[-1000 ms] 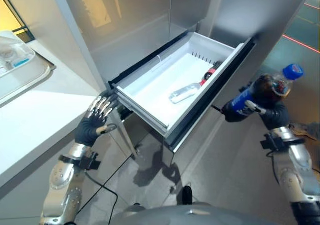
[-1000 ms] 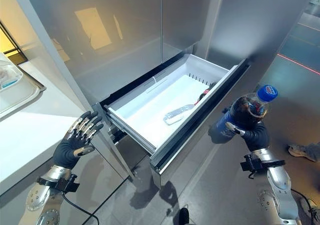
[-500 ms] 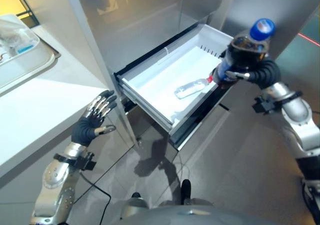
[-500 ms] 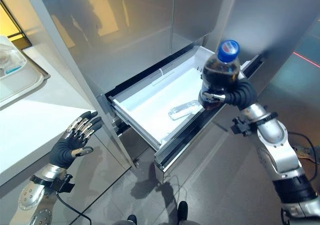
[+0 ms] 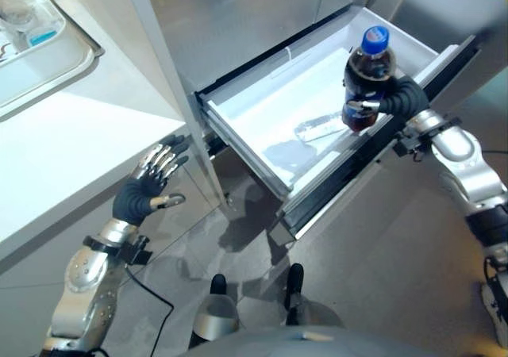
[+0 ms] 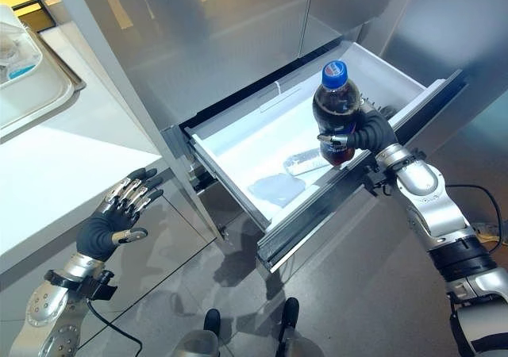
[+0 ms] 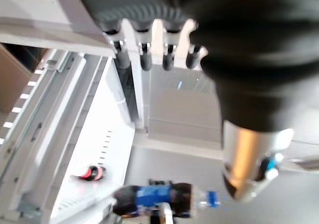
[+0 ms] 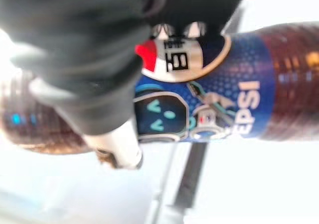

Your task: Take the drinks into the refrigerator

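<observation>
In the left eye view, your right hand [image 5: 394, 101] was curled round a dark cola bottle with a blue cap and blue label [image 5: 364, 78], holding it upright over the near front edge of the open white refrigerator drawer [image 5: 262, 95]. Just below and inward of that hand, a clear plastic bottle [image 5: 317, 126] lay on its side on the drawer floor. Your left hand [image 5: 145, 190] hung well away from the drawer, fingers straight and spread, holding nothing, just beside the edge of the white countertop [image 5: 71, 143]. A clear plastic tray [image 5: 48, 51] sat on that counter, far beyond the left hand.

The right eye view gave you the same grasp from a slightly shifted angle, and showed the thumb crossing the bottle's front.

The left wrist view, looking past the straight fingers [image 7: 147, 57], added something the head views hid: a second lying bottle with a red label [image 7: 89, 173] deep in the drawer, with the cola bottle seen across it.

The right wrist view, from very close, confirmed the fingers wrapped round the blue label.
</observation>
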You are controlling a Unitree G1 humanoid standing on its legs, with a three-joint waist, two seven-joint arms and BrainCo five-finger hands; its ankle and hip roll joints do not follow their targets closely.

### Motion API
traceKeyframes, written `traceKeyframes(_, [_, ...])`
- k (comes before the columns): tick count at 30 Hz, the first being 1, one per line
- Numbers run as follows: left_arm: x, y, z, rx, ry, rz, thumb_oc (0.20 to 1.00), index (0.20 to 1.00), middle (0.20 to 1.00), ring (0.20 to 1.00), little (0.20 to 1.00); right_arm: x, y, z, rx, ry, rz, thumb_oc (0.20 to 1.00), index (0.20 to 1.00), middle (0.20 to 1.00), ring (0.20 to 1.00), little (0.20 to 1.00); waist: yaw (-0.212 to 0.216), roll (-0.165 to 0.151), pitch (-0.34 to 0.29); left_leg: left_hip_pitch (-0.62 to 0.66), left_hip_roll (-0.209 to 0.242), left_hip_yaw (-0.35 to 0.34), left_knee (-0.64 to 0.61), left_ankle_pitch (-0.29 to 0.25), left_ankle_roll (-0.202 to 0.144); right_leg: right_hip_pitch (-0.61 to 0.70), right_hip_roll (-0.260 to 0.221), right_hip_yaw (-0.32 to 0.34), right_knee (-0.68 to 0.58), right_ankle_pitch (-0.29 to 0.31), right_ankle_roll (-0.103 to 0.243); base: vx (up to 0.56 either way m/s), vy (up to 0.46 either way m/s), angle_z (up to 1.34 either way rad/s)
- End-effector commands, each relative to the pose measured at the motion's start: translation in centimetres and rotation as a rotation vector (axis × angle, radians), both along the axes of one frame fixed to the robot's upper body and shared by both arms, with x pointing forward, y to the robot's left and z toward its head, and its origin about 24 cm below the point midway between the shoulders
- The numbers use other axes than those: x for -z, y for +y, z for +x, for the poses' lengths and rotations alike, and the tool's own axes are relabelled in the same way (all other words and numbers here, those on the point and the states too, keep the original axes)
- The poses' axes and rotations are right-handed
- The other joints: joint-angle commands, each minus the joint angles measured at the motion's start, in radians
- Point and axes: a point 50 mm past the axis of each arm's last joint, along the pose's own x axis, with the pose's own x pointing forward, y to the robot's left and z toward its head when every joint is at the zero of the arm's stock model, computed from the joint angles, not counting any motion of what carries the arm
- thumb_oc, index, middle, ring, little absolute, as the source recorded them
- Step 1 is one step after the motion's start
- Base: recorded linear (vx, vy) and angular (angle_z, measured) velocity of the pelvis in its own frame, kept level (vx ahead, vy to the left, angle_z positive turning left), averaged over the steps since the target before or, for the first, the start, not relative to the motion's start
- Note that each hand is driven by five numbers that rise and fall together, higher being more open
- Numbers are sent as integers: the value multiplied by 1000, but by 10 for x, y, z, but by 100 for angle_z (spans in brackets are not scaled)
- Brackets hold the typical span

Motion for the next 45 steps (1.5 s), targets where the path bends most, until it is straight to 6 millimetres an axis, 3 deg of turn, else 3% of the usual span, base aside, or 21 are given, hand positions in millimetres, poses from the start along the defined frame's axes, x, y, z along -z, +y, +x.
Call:
traceKeyframes(1, [-30, -20, -4, 126, -146, 3, 1000, 1000, 1000, 1000, 1000, -92, 8, 8, 10, -299, -42, 200, 200, 200, 200, 200, 38, 6, -19, -62, -59, -79, 20, -13, 91, -11, -12, -37, 198, -147, 46, -57, -10, 7])
traceKeyframes(14, [-41, -32, -1, 199, -181, 9, 1000, 1000, 1000, 1000, 1000, -99, 0, 47, 174, -174, -160, 200, 200, 200, 200, 200, 77, 27, 72, -193, -56, -141, 83, 13, 86, -128, -30, -85, 293, -158, 36, -66, -27, 17])
traceKeyframes(26, [-45, -34, 2, 163, -208, 4, 1000, 1000, 1000, 1000, 1000, -106, 38, 58, 103, -190, -193, 200, 200, 200, 200, 200, 92, 28, 130, -235, -50, -181, 81, 35, 78, -163, -34, -116, 323, -169, 25, -33, -27, 11])
traceKeyframes(30, [-45, -33, 3, 151, -212, 9, 1000, 1000, 1000, 1000, 1000, -101, 49, 61, 74, -174, -175, 200, 200, 200, 200, 200, 96, 23, 139, -235, -49, -181, 80, 35, 79, -163, -33, -118, 323, -170, 24, -4, -3, 2])
traceKeyframes(37, [-45, -33, 5, 122, -213, 4, 1000, 1000, 1000, 1000, 1000, -75, 83, 67, -32, -95, -144, 200, 200, 200, 200, 200, 101, 8, 161, -242, -45, -180, 76, 35, 79, -170, -26, -118, 317, -165, 22, 0, 0, 0])
traceKeyframes(45, [-46, -34, 8, 103, -221, 6, 1000, 1000, 1000, 1000, 1000, -48, 102, 74, -39, -20, -276, 200, 200, 200, 200, 200, 108, -8, 181, -257, -44, -175, 75, 36, 79, -180, -21, -115, 309, -156, 24, 0, 0, 0])
